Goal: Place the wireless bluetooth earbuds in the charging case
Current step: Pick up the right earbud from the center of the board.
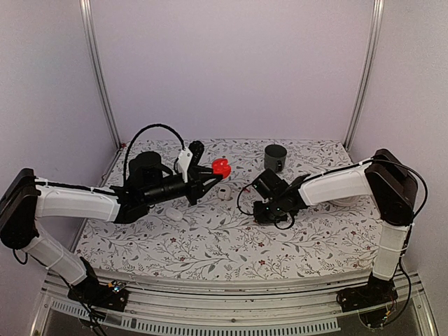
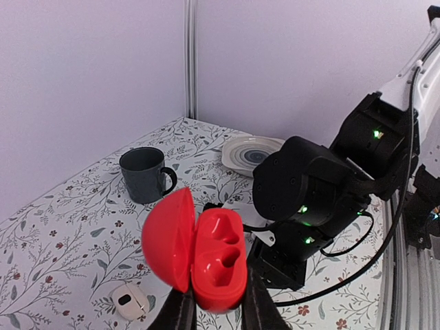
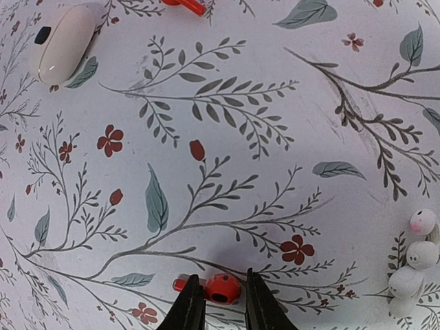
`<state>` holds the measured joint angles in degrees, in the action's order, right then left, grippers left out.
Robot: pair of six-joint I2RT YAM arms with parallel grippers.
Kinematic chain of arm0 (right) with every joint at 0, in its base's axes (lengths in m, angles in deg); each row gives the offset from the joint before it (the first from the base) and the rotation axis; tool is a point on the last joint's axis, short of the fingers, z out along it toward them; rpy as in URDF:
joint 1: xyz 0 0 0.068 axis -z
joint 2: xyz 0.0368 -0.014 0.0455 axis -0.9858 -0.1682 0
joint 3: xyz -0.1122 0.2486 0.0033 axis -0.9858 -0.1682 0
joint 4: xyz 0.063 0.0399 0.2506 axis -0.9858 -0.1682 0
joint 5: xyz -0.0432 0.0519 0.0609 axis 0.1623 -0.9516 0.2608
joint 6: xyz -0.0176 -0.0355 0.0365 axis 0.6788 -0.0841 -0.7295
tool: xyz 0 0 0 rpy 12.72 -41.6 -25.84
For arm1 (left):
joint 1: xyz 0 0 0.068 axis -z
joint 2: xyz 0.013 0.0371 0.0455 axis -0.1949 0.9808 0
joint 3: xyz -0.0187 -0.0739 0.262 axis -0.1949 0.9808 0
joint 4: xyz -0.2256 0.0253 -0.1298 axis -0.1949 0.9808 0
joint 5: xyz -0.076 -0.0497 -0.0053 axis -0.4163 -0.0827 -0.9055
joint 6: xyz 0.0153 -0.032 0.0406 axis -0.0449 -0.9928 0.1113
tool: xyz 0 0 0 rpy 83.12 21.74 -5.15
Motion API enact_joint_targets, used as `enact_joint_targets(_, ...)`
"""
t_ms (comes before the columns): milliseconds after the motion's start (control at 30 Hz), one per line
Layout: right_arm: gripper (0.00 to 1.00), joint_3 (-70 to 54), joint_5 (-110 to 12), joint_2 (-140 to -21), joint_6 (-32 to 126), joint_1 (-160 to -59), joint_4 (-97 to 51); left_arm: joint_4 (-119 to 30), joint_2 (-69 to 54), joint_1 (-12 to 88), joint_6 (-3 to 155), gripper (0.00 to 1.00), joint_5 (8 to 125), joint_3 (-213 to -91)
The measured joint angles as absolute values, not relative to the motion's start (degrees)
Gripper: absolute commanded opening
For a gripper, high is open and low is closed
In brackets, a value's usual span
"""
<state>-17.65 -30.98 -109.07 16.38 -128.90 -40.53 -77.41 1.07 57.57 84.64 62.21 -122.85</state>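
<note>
charging case (image 2: pixel 206 258): I see it bright red all over, lid and hollows alike
earbud (image 3: pixel 222 289): red as well, with small dark dots
small case (image 3: pixel 62 45): cream-white, with one dark mark
other earbuds (image 3: pixel 423 254): white; one has a pink tip
table cover (image 3: pixel 227 137): white, printed with grey-green leafy branches and little red flowers
mug (image 2: pixel 143 175): dark grey
plate (image 2: pixel 251 152): I read it as cream with grey-blue rings
left arm (image 1: pixel 77 201) and right arm (image 1: pixel 336 187): white shells, black joints

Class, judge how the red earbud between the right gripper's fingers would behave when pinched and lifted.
The red earbud looks rounded and glossy, so it may roll or slip out of the right gripper. It looks tiny beside the fingers, so probably light and rigid.
</note>
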Motion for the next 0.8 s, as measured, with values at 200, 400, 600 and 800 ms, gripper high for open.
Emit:
enact_joint_targets(200,0.20,-17.5,-31.0,-109.5,16.4,-128.9,-40.3,-77.4,1.1,57.6,84.5,0.00,62.2,-123.0)
enact_joint_targets(400,0.09,-17.5,-30.7,-109.6,16.5,-128.9,-39.8,-77.4,1.2,57.6,84.5,0.00,62.2,-123.1)
enact_joint_targets(600,0.08,-17.5,-29.2,-108.5,17.5,-128.9,-40.3,-77.4,2.7,57.1,84.5,0.00,61.8,-123.7)
enact_joint_targets(800,0.08,-17.6,-25.5,-101.8,20.5,-128.9,-41.6,-77.0,5.6,54.9,84.6,0.00,59.3,-124.1)
